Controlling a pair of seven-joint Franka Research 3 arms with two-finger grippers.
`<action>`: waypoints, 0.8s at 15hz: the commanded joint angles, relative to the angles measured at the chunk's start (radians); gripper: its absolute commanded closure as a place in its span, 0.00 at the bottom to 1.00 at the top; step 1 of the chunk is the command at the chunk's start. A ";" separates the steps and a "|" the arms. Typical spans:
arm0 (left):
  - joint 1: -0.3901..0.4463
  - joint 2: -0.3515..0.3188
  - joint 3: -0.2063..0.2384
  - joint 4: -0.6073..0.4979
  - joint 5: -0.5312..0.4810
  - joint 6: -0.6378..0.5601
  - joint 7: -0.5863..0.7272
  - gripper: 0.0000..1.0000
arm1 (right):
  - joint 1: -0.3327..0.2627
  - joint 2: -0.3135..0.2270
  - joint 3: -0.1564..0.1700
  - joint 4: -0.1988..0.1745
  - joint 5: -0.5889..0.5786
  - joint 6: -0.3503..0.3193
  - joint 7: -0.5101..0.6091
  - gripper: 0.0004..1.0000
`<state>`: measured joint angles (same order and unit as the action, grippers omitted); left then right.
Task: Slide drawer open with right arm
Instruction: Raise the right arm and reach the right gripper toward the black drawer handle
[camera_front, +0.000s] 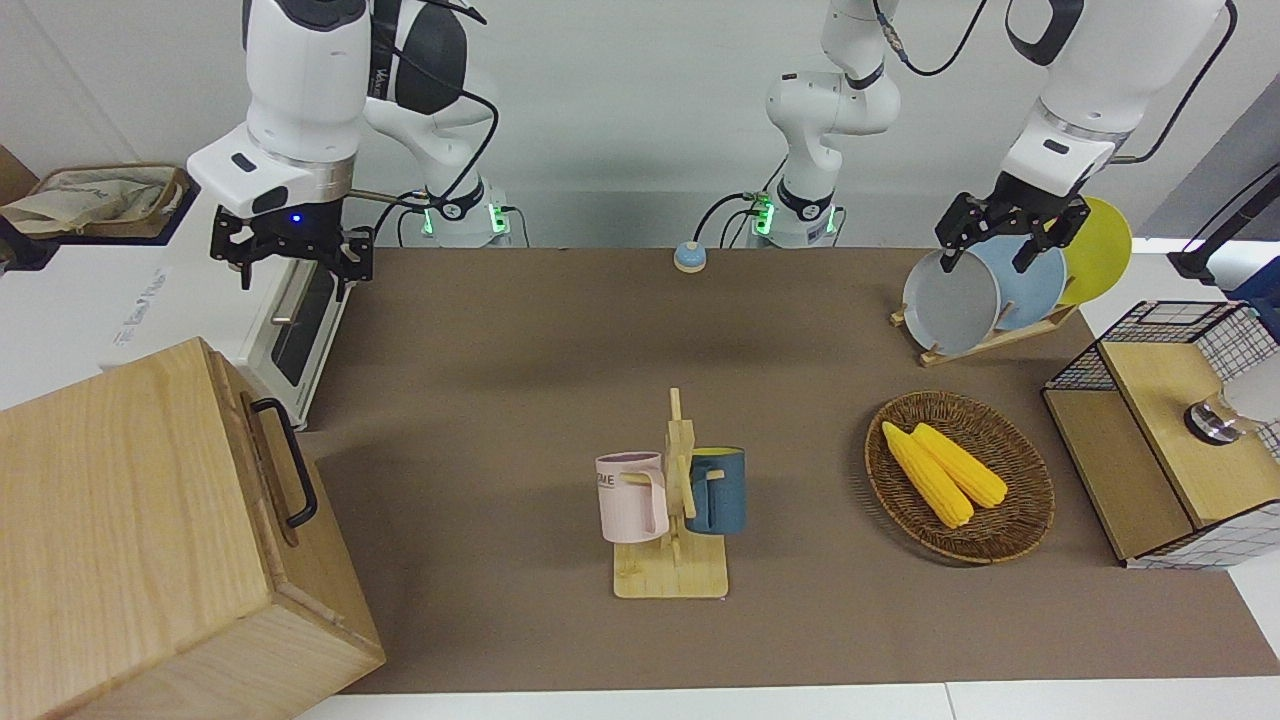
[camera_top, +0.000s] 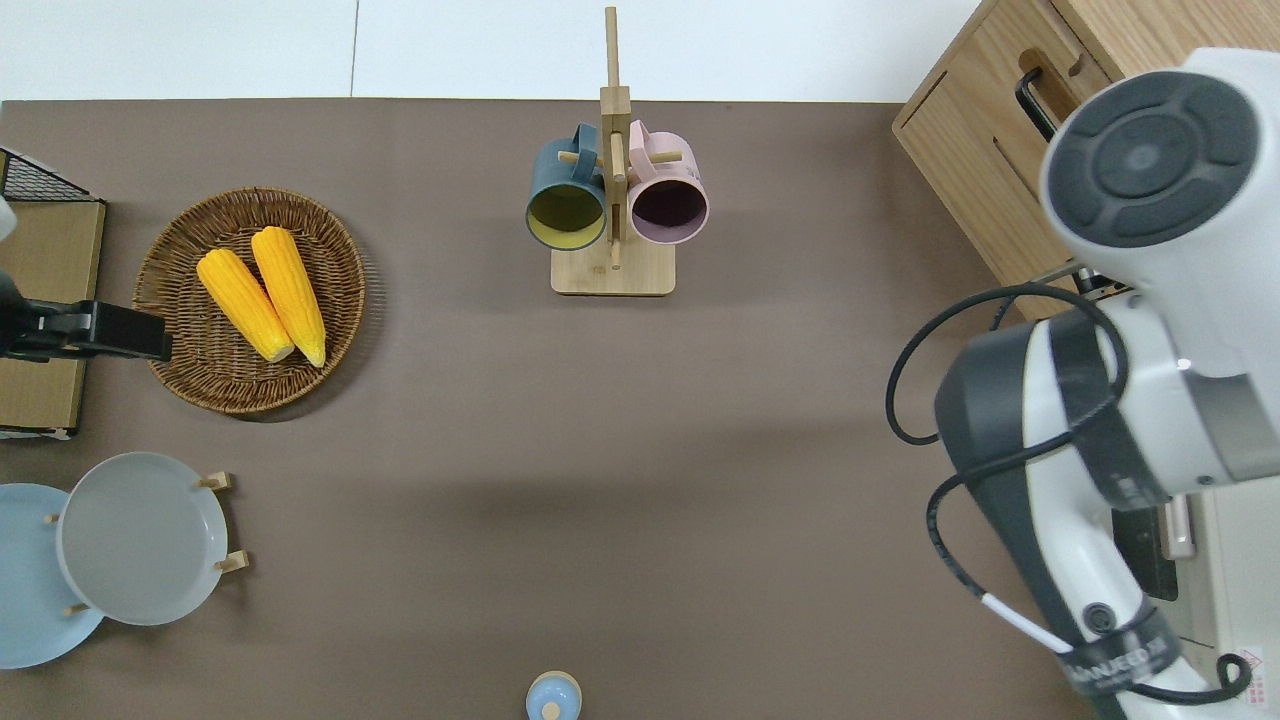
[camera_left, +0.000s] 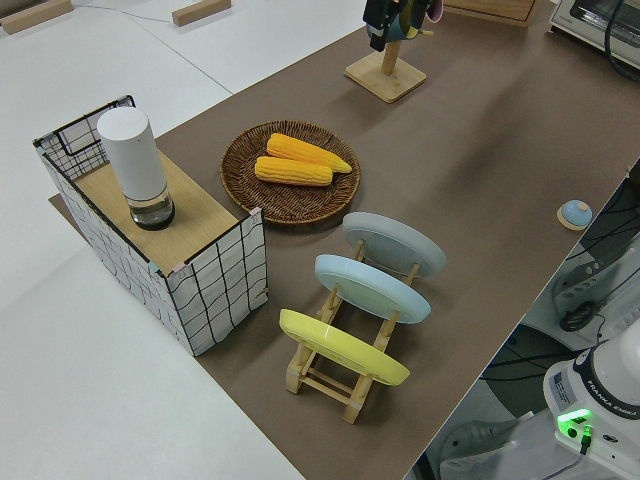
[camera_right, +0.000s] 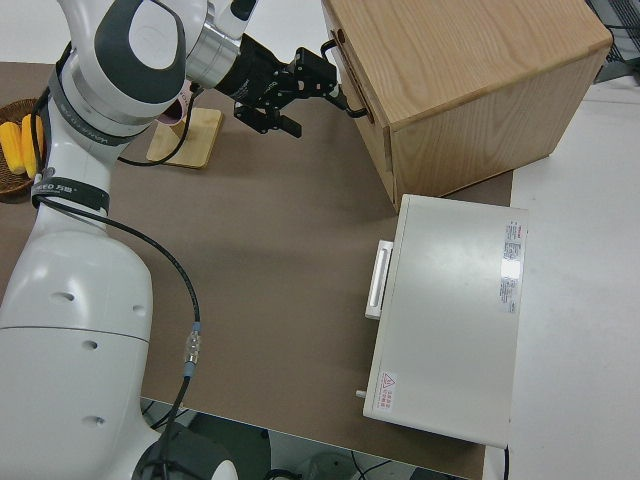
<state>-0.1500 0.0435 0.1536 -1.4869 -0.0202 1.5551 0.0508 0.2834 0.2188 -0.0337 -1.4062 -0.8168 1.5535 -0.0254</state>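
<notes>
The drawer sits shut in the front of the large wooden box cabinet at the right arm's end of the table. Its black bar handle faces the table's middle and also shows in the right side view. My right gripper, with its blue light on, hangs open in the air with nothing between its fingers. In the right side view the right gripper points toward the handle's end and does not touch it. The arm's own joints hide it from overhead. My left arm is parked, its gripper open.
A white toaster oven stands beside the cabinet, nearer to the robots. Mid-table stands a mug rack with two mugs. Toward the left arm's end are a corn basket, a plate rack and a wire-grid cabinet.
</notes>
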 joint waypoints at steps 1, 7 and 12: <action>-0.017 0.013 0.017 0.020 0.012 0.000 0.008 0.00 | 0.008 0.051 0.049 0.000 -0.163 -0.001 0.045 0.01; -0.017 0.013 0.017 0.020 0.012 0.000 0.008 0.00 | 0.023 0.129 0.064 -0.034 -0.355 0.013 0.185 0.01; -0.017 0.013 0.017 0.020 0.012 0.000 0.008 0.00 | 0.026 0.191 0.064 -0.051 -0.488 0.031 0.269 0.01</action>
<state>-0.1500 0.0435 0.1536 -1.4869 -0.0202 1.5551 0.0508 0.3085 0.3835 0.0296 -1.4420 -1.2270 1.5680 0.1862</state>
